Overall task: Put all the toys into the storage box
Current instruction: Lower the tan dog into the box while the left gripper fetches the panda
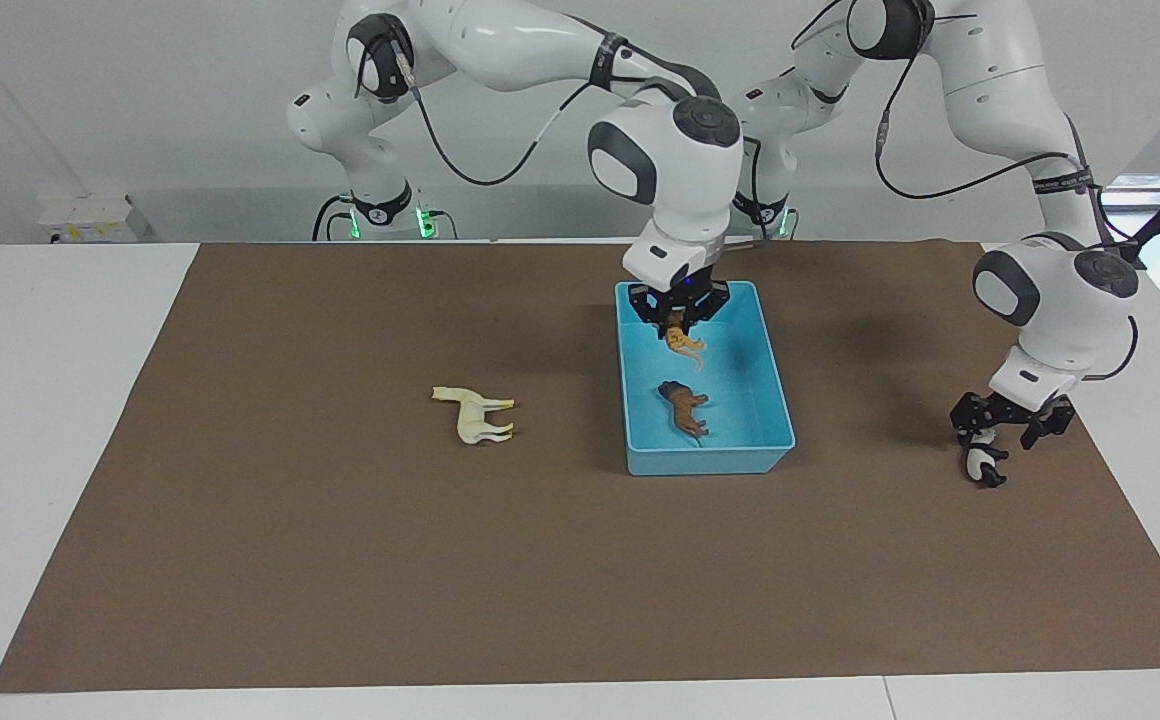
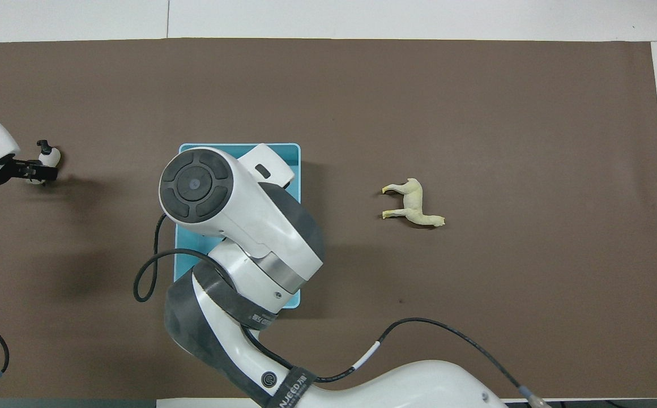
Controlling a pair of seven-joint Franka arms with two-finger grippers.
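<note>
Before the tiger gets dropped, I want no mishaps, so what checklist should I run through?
1. Right pincer grips the tiger: ok.
2. Tiger hangs over the box: ok.
3. Lion lies right at the drop spot: not ok.
4. Left pincer, open over the panda, is away from the box: ok.
5. Horse still outside on the mat: not ok.
</note>
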